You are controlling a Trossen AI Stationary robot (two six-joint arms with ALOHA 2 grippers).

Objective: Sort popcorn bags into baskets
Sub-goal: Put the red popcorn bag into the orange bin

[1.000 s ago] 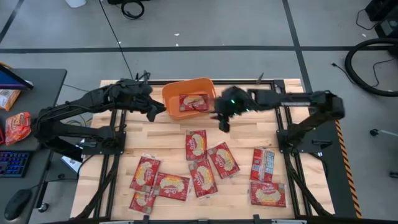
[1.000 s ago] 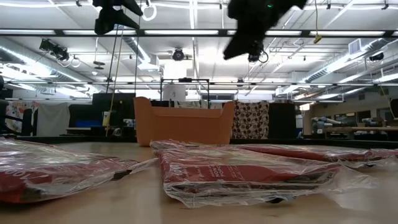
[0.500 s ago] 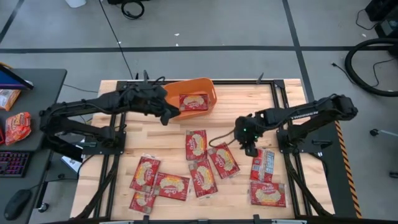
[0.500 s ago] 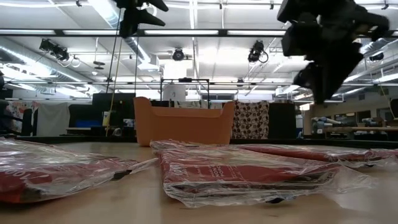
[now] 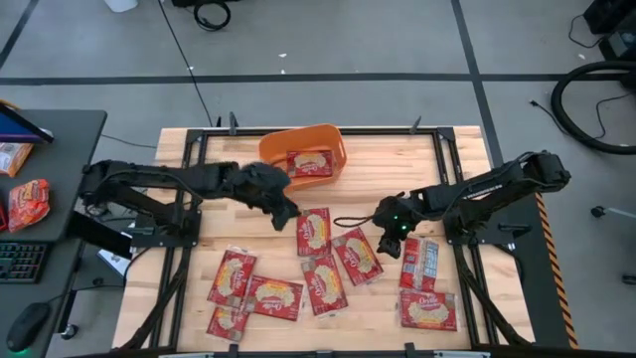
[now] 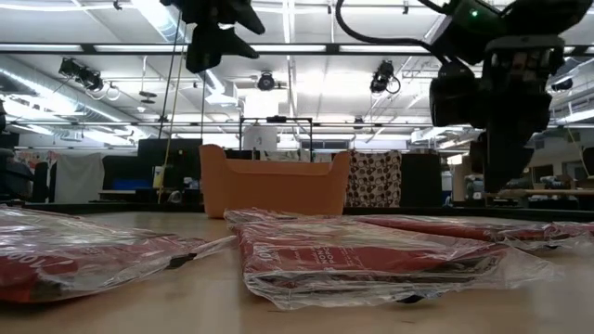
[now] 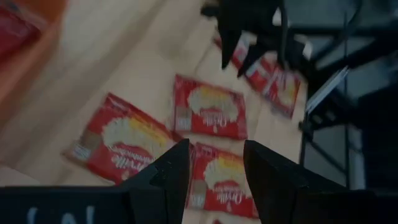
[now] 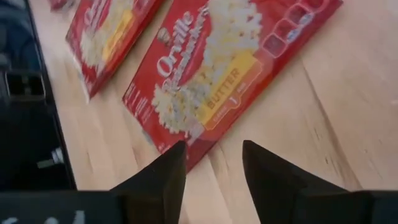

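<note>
A: Popcorn bags point(image 5: 299, 266) lie flat across the near and middle part of the table point(image 5: 397, 164); nearest the front edge a pair at the left corner sits slanted, and one bag point(image 5: 427, 309) at the right runs its long side along the front edge.

B: And the middle cluster?

A: Three there: one bag point(image 5: 313, 231) with its long axis running front to back, two below it tilted. A right-hand bag point(image 5: 419, 263) stands lengthwise front to back as well, just beside the right gripper point(image 5: 389, 243).

B: How are that gripper's fingers?

A: Parted, holding nothing; the wrist view shows bare wood between them and a bag point(image 8: 224, 62) lying diagonally ahead. A second ago it was up at the basket; it has since come down toward the table's middle.

B: The left gripper?

A: Left gripper point(image 5: 285, 214) hangs spread and empty, beside the upright middle bag. It has moved away from the tub.

B: Farthest back?

A: Orange basket point(image 5: 273, 151) at the far edge, one bag point(image 5: 309, 163) inside, long axis across the table, as before.
</note>
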